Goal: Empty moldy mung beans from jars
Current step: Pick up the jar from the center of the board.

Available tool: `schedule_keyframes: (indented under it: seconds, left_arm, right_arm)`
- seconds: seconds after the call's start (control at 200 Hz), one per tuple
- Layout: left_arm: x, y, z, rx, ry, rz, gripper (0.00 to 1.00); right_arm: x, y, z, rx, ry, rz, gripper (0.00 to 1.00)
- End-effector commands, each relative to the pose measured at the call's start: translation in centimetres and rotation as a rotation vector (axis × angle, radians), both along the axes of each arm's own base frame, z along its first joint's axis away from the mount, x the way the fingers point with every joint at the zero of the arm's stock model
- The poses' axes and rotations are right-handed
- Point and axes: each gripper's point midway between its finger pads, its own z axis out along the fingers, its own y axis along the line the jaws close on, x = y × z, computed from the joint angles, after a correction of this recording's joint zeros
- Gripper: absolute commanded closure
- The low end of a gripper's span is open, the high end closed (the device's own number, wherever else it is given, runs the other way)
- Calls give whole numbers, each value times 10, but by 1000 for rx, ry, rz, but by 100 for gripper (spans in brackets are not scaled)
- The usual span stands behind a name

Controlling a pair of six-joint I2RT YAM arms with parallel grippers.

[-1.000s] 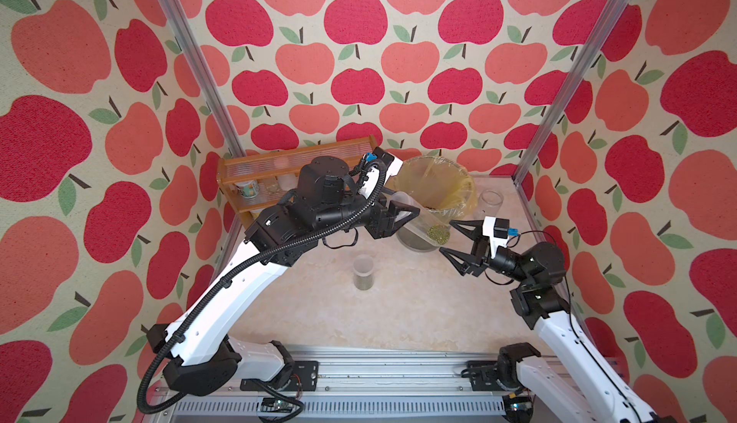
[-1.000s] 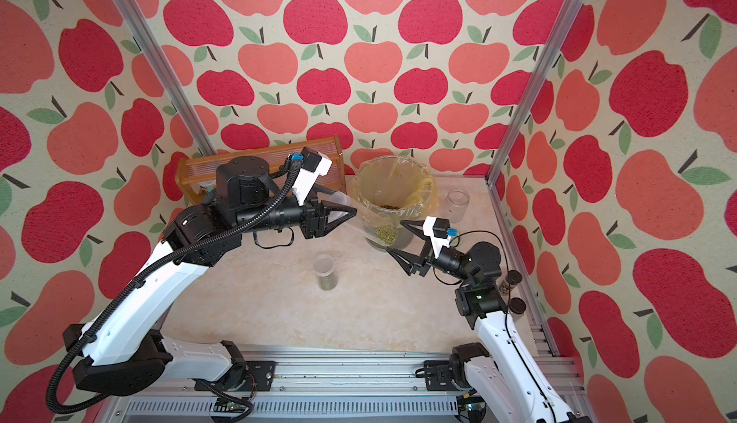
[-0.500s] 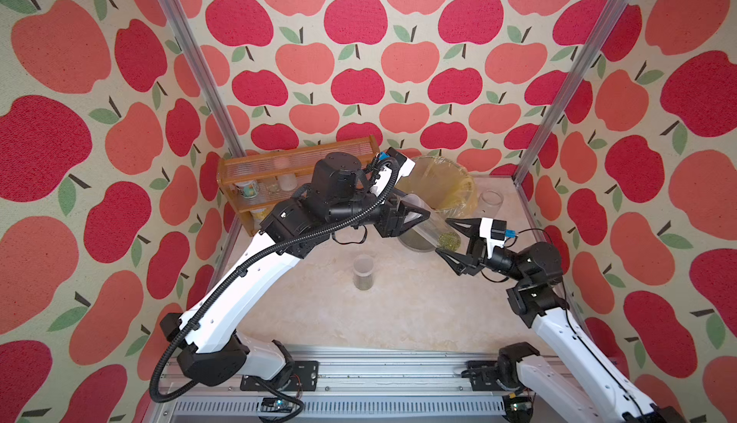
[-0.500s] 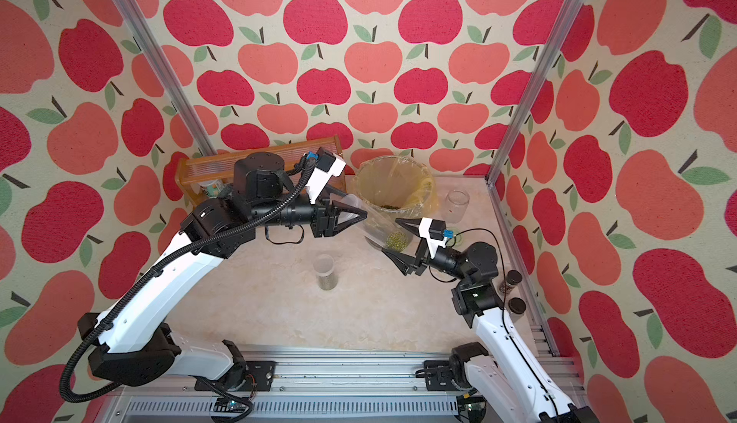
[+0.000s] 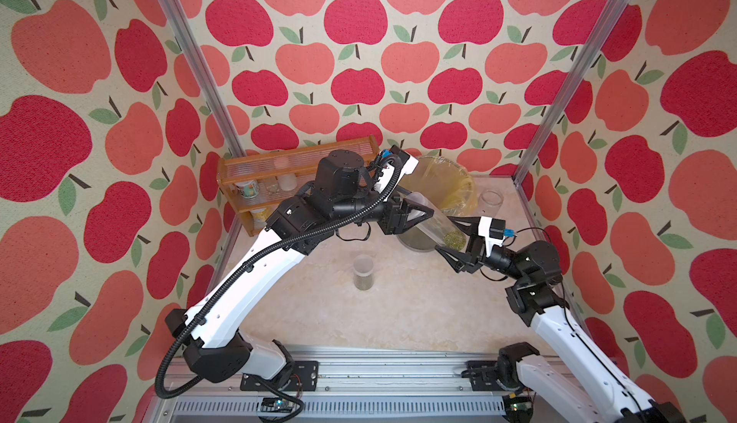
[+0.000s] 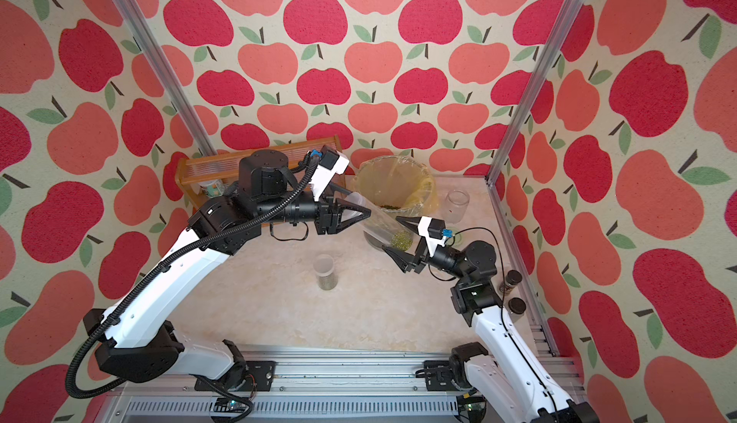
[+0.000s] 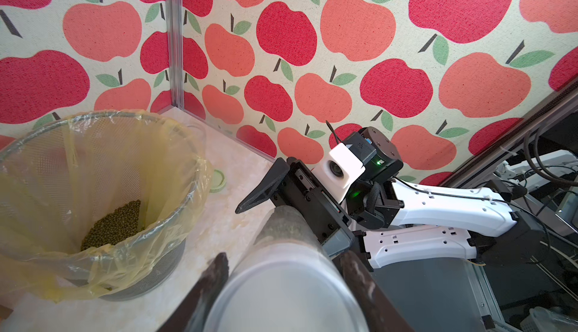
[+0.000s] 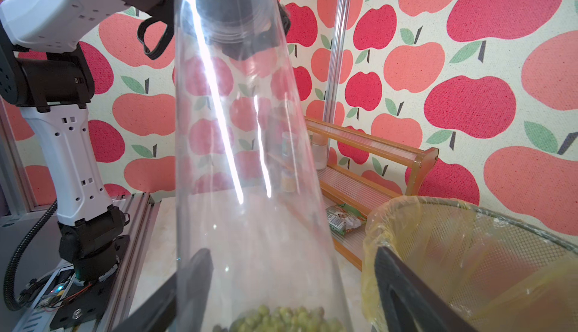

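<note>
Pale marbled tabletop (image 5: 399, 321) enclosed by apple-print walls (image 5: 355, 18). The left gripper (image 7: 284, 277) pinches a tall jar (image 5: 436, 219) by its upper end, tilted beside a yellow-lined bin (image 6: 422, 197). Mung beans (image 6: 402, 238) sit at its low end, inside the spread right gripper (image 6: 391, 233).

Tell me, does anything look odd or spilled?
The tall jar hangs slanted in mid-air, its top pinched by the left hand, mung beans pooled at its low end inside the open right hand. A green lid lies loose beside the bin.

Tilted tall jar (image 5: 436, 221) holds mung beans (image 5: 454, 238) at lower end; short jar (image 5: 363, 272) upright.
</note>
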Motion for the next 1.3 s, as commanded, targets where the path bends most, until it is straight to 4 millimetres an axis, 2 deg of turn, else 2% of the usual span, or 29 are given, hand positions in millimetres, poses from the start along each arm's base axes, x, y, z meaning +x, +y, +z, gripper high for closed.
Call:
schedule_keyframes:
  seconds: [0.0,0.105,0.195,0.75,0.955,1.296]
  left_arm:
    - [0,-1,14,-45,-18,-22,73]
    - [1,-2,13,-54,-14,-23,73]
    - [3,-1,14,-64,-10,-21,73]
    - [12,1,4,-54,24,-12,74]
    - [15,2,6,-65,21,-10,73]
    - [21,1,2,-72,51,-14,73]
  right_arm:
    - [-6,-1,21,48,-62,4,16]
    - [-7,0,24,49,-65,17,24]
    - [-7,1,24,49,-61,27,26]
    - [-6,2,31,72,-64,35,26]
    - [-3,4,31,75,-63,40,27]
    - [-4,7,33,76,-67,62,32]
